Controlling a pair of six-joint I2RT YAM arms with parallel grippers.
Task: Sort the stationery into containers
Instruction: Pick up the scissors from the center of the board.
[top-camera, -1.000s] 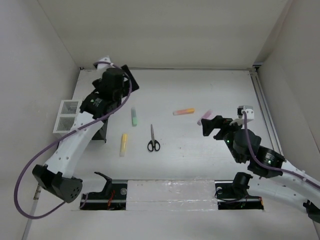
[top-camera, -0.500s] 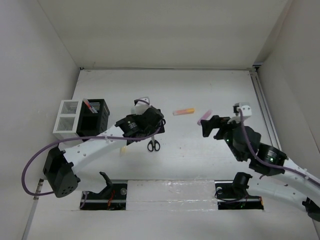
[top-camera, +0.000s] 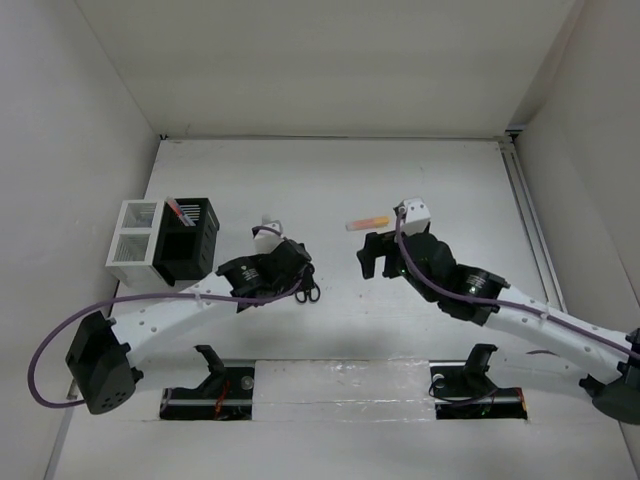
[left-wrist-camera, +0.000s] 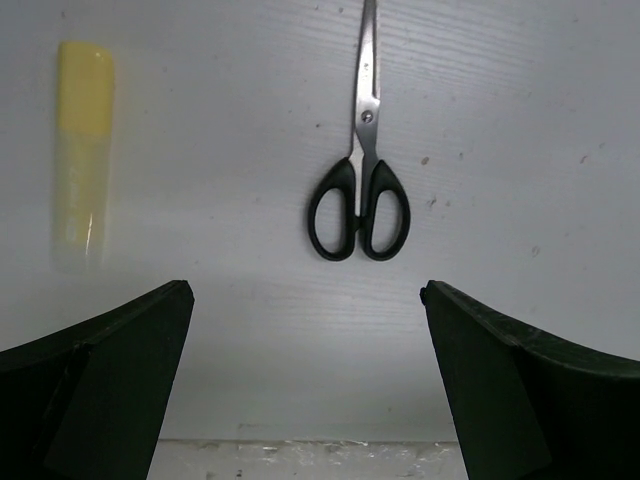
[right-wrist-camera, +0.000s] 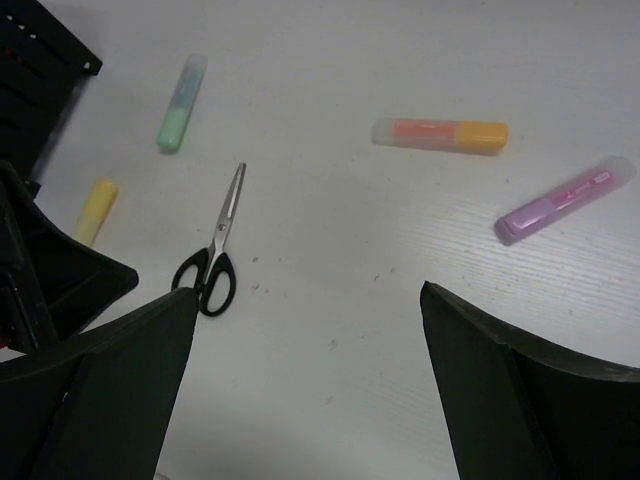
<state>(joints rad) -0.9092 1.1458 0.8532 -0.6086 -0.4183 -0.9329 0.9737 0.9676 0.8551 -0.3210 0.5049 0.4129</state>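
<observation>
Black-handled scissors lie closed on the table, handles toward me, just ahead of my open, empty left gripper. A yellow highlighter lies to their left. In the top view the left gripper hovers over the scissors. My right gripper is open and empty near the table's middle. Its view shows the scissors and the green, yellow, orange and purple highlighters. The white container and the black container, holding pens, stand at the left.
White walls enclose the table on the left, back and right. A taped strip runs along the near edge between the arm bases. The left arm's body shows at the left of the right wrist view.
My left arm has swung from the containers to above the scissors. My right arm has moved left from the purple highlighter toward the table's middle.
</observation>
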